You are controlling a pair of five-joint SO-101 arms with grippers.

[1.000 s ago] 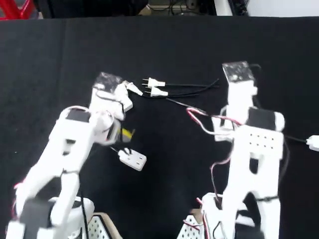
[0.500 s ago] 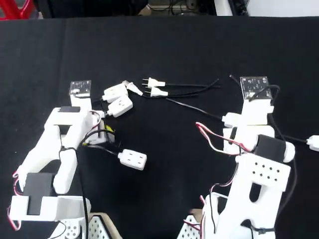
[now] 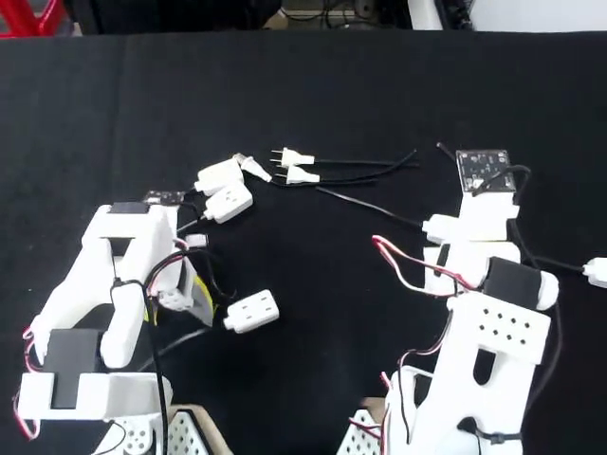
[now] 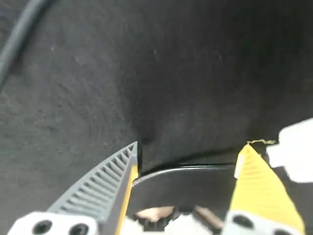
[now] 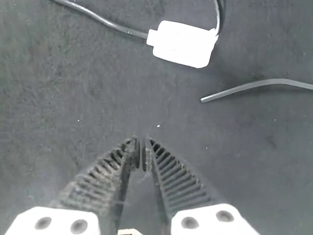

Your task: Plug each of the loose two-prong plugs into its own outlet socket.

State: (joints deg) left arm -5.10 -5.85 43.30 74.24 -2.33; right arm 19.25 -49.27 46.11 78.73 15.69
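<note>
Two loose two-prong plugs (image 3: 289, 156) (image 3: 303, 174) with black cords lie at the back middle of the black cloth. Two white outlet sockets (image 3: 220, 174) (image 3: 230, 202) lie just left of them, with a small white plug (image 3: 254, 169) beside the upper one. A third socket (image 3: 251, 311) lies nearer the front. My left gripper (image 4: 186, 152) hangs open over a black cord, close to that third socket and holding nothing; its yellow finger (image 3: 203, 300) shows from above. My right gripper (image 5: 143, 142) is shut and empty, near a white block (image 5: 182, 43) on a black cord.
A loose black cable end (image 5: 203, 99) lies beyond the right gripper. Another white block (image 3: 596, 272) sits at the table's right edge. Red and white wires (image 3: 398, 265) loop beside the right arm (image 3: 488, 284). Bare cloth stretches across the middle.
My left arm has pulled back from the two back sockets toward its base. The front socket has turned and shifted slightly. The right arm drew back earlier and has since kept almost still.
</note>
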